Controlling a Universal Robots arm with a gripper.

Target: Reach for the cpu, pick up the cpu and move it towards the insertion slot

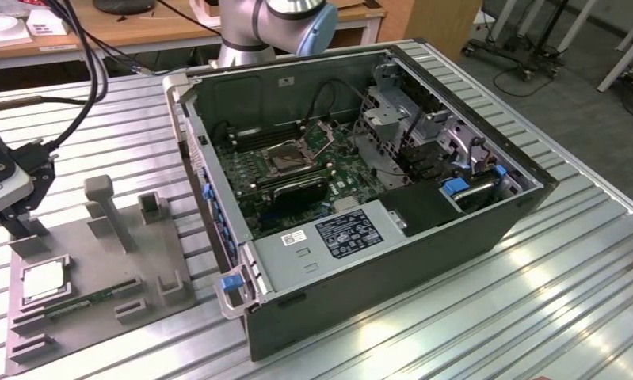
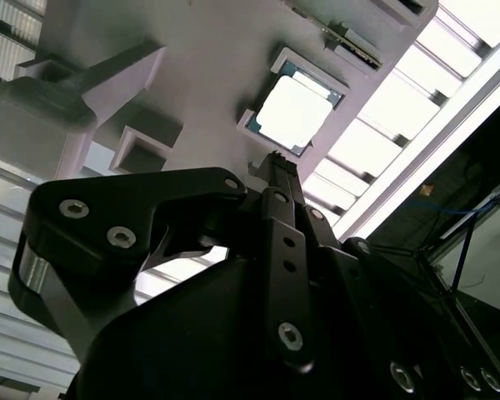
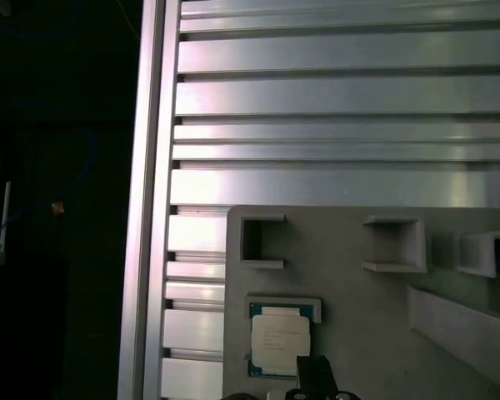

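You're mid-reach: the gripper (image 2: 277, 162) (open or closed, you can't tell) hovers near the cpu (image 2: 293, 112) by the tray's (image 2: 217, 50) edge — centre over it before descending.

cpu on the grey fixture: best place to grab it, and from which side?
Take the cpu by two opposite edges, coming straight down from above. It lies flat in a shallow nest on the grey fixture, so only its thin rim can be pinched. Some corners sit against raised stops, so probably grip mid-edge.
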